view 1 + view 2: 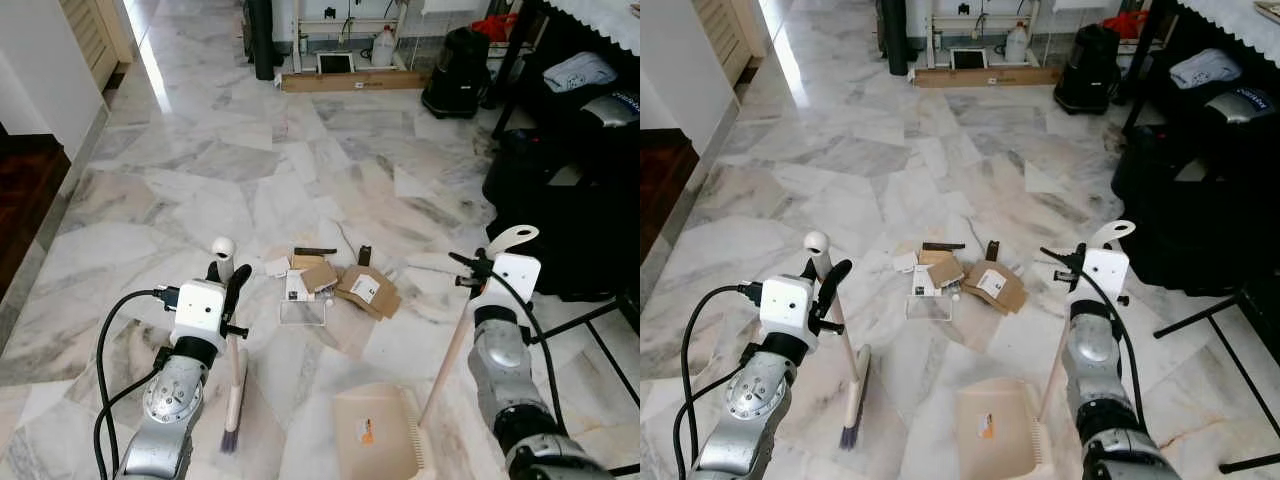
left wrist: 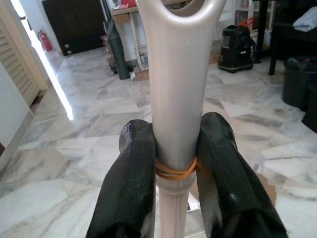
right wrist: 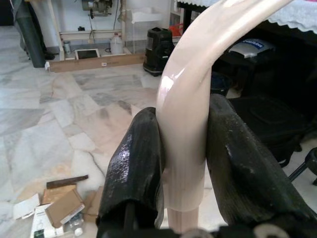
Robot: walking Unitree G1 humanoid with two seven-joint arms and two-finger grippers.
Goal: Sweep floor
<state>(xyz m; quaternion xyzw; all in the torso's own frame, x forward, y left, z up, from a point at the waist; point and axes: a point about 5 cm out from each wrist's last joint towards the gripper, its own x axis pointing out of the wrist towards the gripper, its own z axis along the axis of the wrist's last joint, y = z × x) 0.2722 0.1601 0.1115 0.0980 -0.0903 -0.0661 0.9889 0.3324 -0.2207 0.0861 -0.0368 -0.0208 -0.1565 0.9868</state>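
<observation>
A heap of cardboard scraps and paper litter [image 1: 335, 285] lies on the marble floor ahead of me. My left gripper [image 1: 228, 278] is shut on the pale handle of a small broom [image 1: 233, 395], whose bristles rest on the floor left of the heap. In the left wrist view both black fingers [image 2: 130, 183] clamp that handle [image 2: 177, 99]. My right gripper [image 1: 478, 268] is shut on the beige handle of a dustpan [image 1: 375, 432], which sits on the floor below the litter. The right wrist view shows the fingers [image 3: 134, 173] squeezing the curved handle [image 3: 184, 124].
A dark table with black bags [image 1: 560, 200] and metal legs [image 1: 610, 340] crowds the right side. A black bin [image 1: 455, 75], a cardboard strip [image 1: 355, 82] and a shelf stand at the far wall. A dark wooden step [image 1: 20, 190] is at left.
</observation>
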